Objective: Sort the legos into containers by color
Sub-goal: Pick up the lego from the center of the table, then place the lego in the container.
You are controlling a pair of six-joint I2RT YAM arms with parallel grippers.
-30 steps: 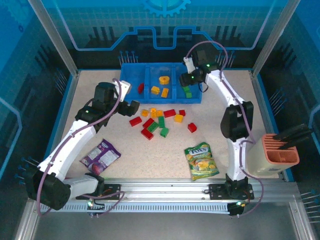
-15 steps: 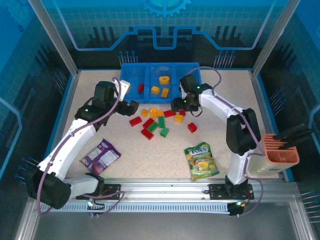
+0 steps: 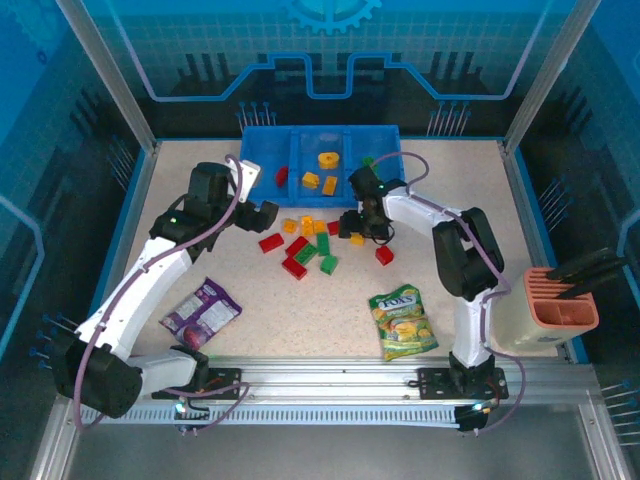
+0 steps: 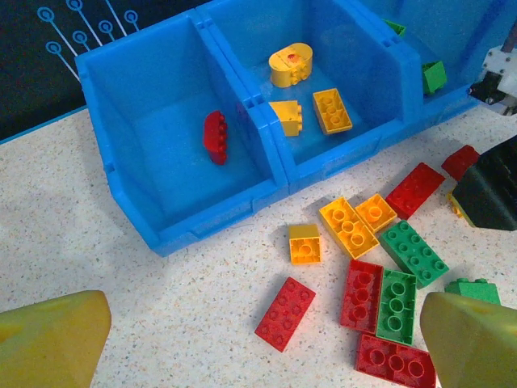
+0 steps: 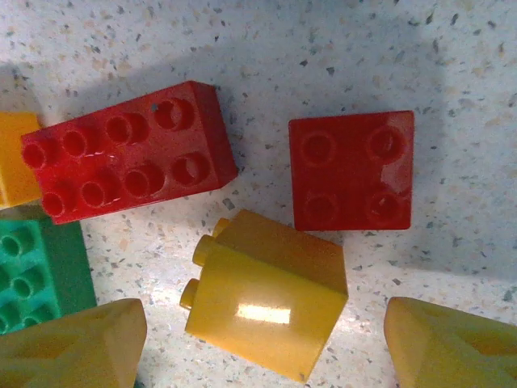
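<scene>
Contents of the tray [image 3: 262, 150], which stands at the middle of the far edge of the worktop [image 3: 300, 320]: one red piece [image 4: 216, 136] in the left compartment, three yellow pieces [image 4: 291, 63] in the middle one, and at least two green pieces [image 4: 434, 75] in the right one. The unsorted legos [image 3: 307, 254] lie in a loose cluster at mid-worktop, just in front of the tray, with red, yellow-orange and green mixed together. One red brick [image 3: 384, 254] lies a little apart toward the right edge. The left tool [image 3: 264, 214] hangs over the left end of the cluster, near the tray's left front corner. Its fingers [image 4: 48, 339] are spread wide and clear of every brick. The right tool [image 3: 358, 226] is low over the right end of the cluster. Its fingers [image 5: 73, 347] are spread to either side of a yellow brick [image 5: 266, 299], with a gap on each side, so the brick is not pinched. Just beyond that brick lie a red square brick [image 5: 353, 171] and a longer red brick [image 5: 129, 149], apart from each other. A green brick [image 5: 36, 271] lies beside one finger. A snack bag [image 3: 403, 322] lies near the near edge, right of centre. A purple packet [image 3: 200, 312] lies toward the near left corner. A holder [image 3: 560, 305] stands at the right edge.
</scene>
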